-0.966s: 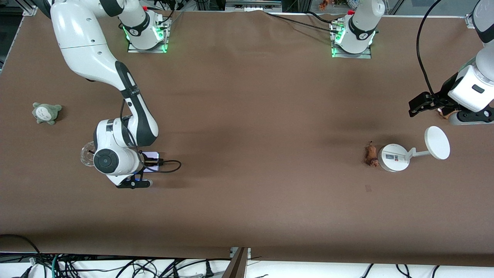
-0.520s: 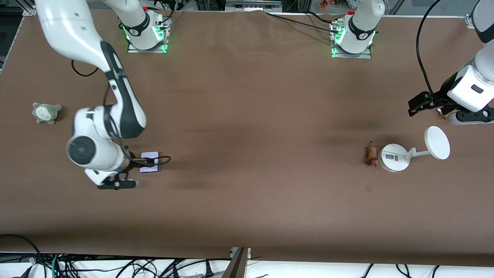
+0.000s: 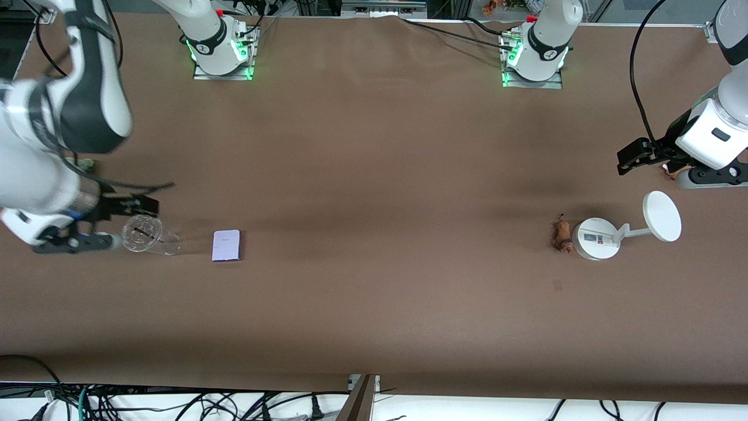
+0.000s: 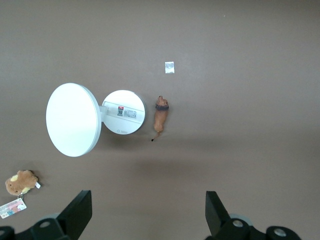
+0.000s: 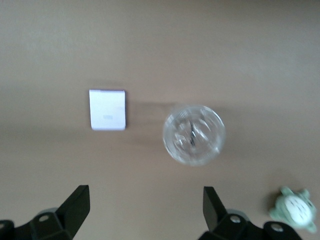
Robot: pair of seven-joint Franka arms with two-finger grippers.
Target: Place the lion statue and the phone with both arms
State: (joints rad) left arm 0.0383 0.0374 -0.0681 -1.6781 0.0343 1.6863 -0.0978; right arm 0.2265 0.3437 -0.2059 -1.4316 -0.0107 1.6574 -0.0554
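My right gripper hangs open & empty up over the table at the right arm's end, by the clear cup. The phone lies flat just beside that cup, toward the table's middle. My left gripper is open too, empty, over the left arm's end. The lion statue lies close beside the white stand, on its side toward the middle, nearer the front cam than that gripper's spot.
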